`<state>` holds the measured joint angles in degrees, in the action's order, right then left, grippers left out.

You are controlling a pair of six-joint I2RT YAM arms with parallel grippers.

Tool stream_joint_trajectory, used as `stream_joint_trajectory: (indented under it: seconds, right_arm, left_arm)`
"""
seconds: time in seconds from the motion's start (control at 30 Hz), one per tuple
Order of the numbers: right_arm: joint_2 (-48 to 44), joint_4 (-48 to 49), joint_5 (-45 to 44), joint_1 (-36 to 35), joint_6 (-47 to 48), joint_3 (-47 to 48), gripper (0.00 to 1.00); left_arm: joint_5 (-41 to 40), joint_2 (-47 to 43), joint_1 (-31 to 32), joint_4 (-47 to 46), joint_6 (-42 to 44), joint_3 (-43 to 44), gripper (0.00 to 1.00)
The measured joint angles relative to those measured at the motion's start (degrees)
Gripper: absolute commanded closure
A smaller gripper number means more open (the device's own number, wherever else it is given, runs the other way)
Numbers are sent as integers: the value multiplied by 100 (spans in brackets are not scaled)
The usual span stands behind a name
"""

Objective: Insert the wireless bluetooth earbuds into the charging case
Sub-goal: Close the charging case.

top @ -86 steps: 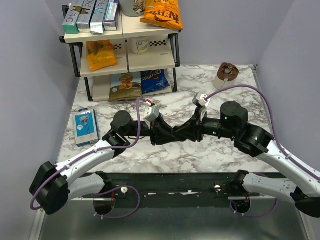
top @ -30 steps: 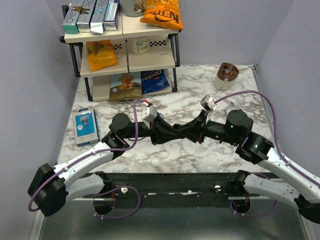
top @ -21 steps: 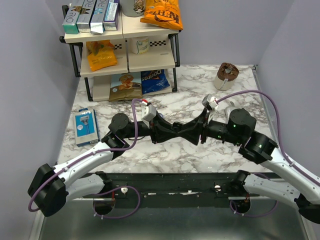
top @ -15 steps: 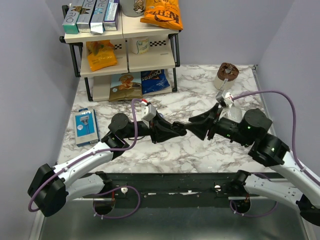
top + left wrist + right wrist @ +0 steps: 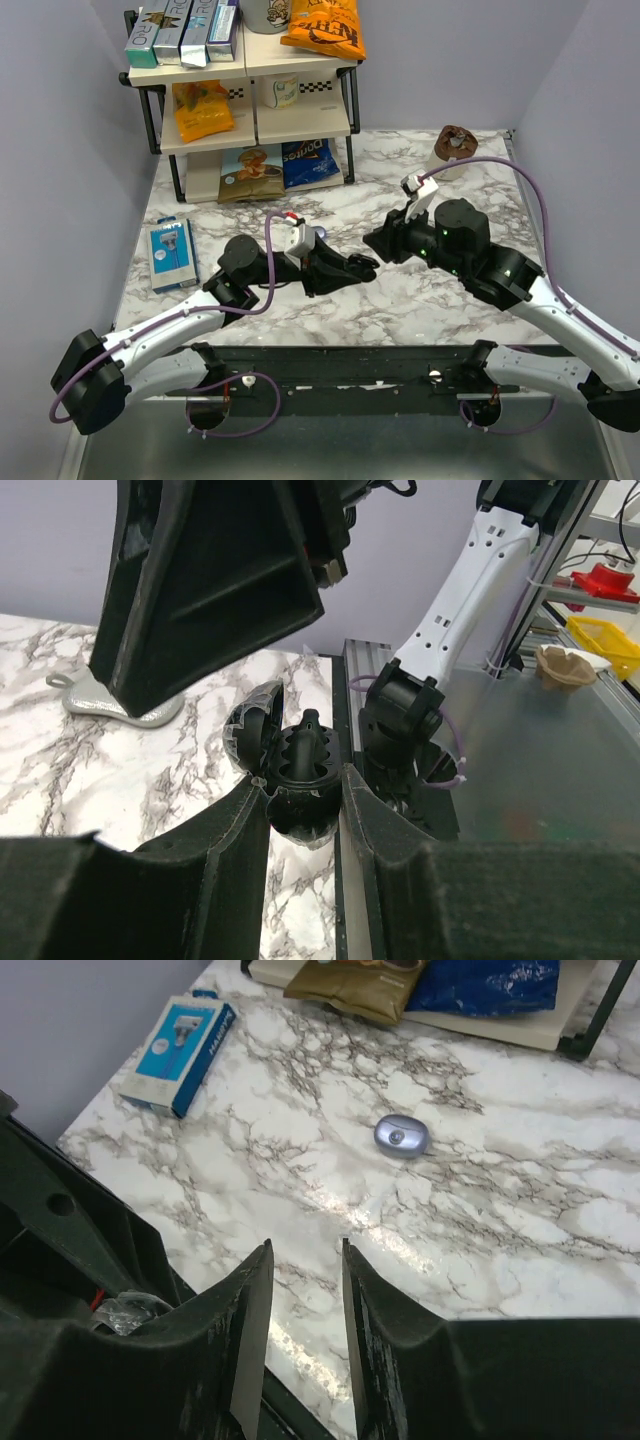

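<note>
Okay, my left gripper (image 5: 303, 786) is clenched on the charging case (image 5: 300, 818), one finger pressed to each flank of its lower half, and it holds the case up over the marble table (image 5: 400, 300). The case is a round black shell with its lid (image 5: 252, 728) hinged open. Its line from base to mouth runs on along my fingers, so the mouth points away from the wrist, and the lid leans off to one side of that line.

From above, the mouth faces roughly toward my right gripper (image 5: 372, 240), which hovers just beyond the case and slightly behind it, close but not touching. Inside the open cup I see black ribbed lumps, with a small nub standing out of the mouth. It is black on black, so I cannot tell whether those are the earbuds.

My right jaws stand a narrow way apart. Through the slot between them I see only bare marble, with nothing pinched.

Behind the case, on the left arm's side, a small lilac pod (image 5: 402, 1136) lies flat on the table. Farther from the case the same way, a blue box (image 5: 178, 1055) lies near the table's edge. Well behind the case stands a shelf rack (image 5: 250, 100) of snack bags.
</note>
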<state>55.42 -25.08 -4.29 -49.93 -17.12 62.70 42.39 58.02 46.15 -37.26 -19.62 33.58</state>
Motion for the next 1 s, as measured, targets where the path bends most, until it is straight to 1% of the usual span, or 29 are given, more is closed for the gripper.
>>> stream_joint_trajectory:
  seconds: [0.17,0.47,0.6,0.67,0.7,0.77,0.83,0.93,1.0]
  right_arm:
    - [-20,-74,87,0,2,-2,59]
    - [-90,-68,868,0,129,-42,61]
    - [-170,-39,957,2,170,-109,61]
    - [-214,-35,966,0,173,-127,58]
    - [-234,-35,955,0,168,-136,54]
    - [-304,-31,870,0,122,-166,51]
    - [-426,-37,527,0,13,-229,48]
    - [-619,-33,-76,15,-151,-341,45]
    - [-726,2,-435,59,-299,-459,43]
  left_arm:
    - [-70,0,11,-13,59,-28,100]
    - [-372,0,11,-87,149,-33,100]
    - [-431,0,24,-103,164,-35,100]
    - [-444,0,37,-109,166,-35,100]
    - [-448,0,37,-109,166,-35,100]
    - [-468,0,37,-94,168,-35,100]
    - [-616,2,42,-22,170,-35,100]
    - [-1029,101,42,245,127,-26,100]
    - [-1403,385,42,463,-39,-11,100]
